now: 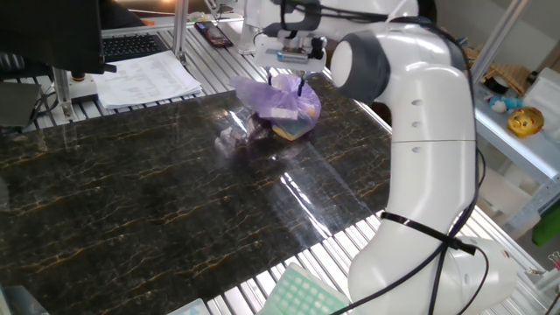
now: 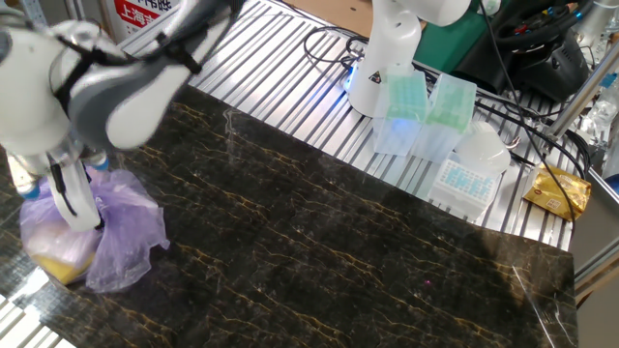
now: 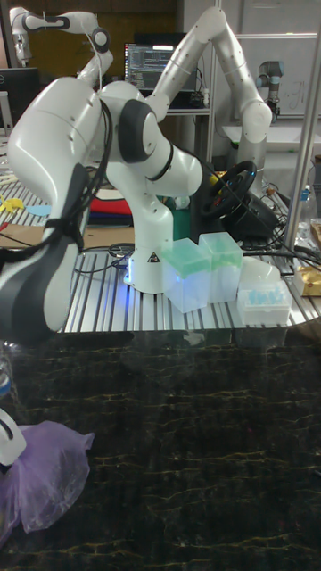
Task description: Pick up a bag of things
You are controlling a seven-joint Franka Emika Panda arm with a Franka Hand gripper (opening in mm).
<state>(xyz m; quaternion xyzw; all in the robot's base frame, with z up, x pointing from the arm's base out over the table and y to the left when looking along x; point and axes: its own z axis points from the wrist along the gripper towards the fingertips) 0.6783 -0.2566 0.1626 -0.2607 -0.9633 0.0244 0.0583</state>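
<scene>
Tool: the tool (image 1: 290, 81) is hanging fingers-down over the top of the bag of things (image 1: 282, 107) at the far edge of the tabletop (image 1: 157, 201); its fingers are standing apart with bag plastic bunched between them, and whether they are gripping that plastic I cannot tell.
Fingers: in the other fixed view one white finger (image 2: 79, 201) is pressing down into the lilac plastic.
Bag of things: the bag of things (image 2: 87, 235) is sitting on the dark marbled tabletop, lumpy and slumped; a white item and a yellow item are showing through the translucent plastic.
Bag in tall view: the bag is lying at the lower left corner (image 3: 49, 477), partly cut off by the frame edge.
Reflection: a small greyish reflection of the bag is showing on the tabletop just beside the bag.
Surroundings: green-lidded tip boxes (image 2: 425, 113) are standing on the ribbed metal surface beyond the tabletop, well apart from the bag.
Papers: a stack of printed sheets (image 1: 144, 79) is lying near the tabletop's far corner.
</scene>
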